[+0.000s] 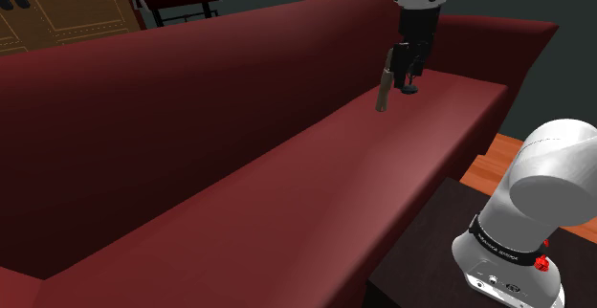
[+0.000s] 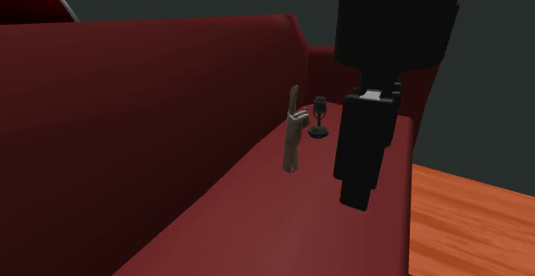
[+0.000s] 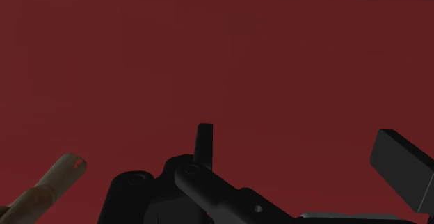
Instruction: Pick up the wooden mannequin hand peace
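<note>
"How many mannequin hands were there, and where?"

"One brown mannequin hand (image 2: 293, 133). It stood upright on the seat just beside the gripper (image 1: 408, 78), outside its fingers and untouched."

"And the gripper itself?"

"Its two black fingers stood wide apart, with nothing between them."

"Anything else near it?"

"One small dark microphone (image 2: 319, 117), just beside the hand. Both stood on one dark red sofa (image 1: 287, 191)."
</note>
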Action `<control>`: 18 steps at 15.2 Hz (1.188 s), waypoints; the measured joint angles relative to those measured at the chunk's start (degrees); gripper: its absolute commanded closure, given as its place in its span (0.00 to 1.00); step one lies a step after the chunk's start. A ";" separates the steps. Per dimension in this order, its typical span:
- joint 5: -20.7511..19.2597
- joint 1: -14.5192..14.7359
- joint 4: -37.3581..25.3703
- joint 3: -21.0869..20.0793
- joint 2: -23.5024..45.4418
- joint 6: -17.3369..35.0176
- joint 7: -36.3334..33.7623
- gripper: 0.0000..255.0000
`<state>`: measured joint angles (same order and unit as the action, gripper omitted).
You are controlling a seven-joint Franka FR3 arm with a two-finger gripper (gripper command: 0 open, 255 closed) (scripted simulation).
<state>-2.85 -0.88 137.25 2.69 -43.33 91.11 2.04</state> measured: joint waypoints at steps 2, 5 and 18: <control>-0.42 -0.21 -0.04 0.62 0.31 0.39 0.71 0.00; -2.38 -1.15 -1.04 3.79 3.17 2.87 4.37 0.00; -4.97 -3.04 -10.95 17.90 22.62 15.89 21.86 0.00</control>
<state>-7.82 -3.93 126.29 20.59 -20.71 106.99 23.90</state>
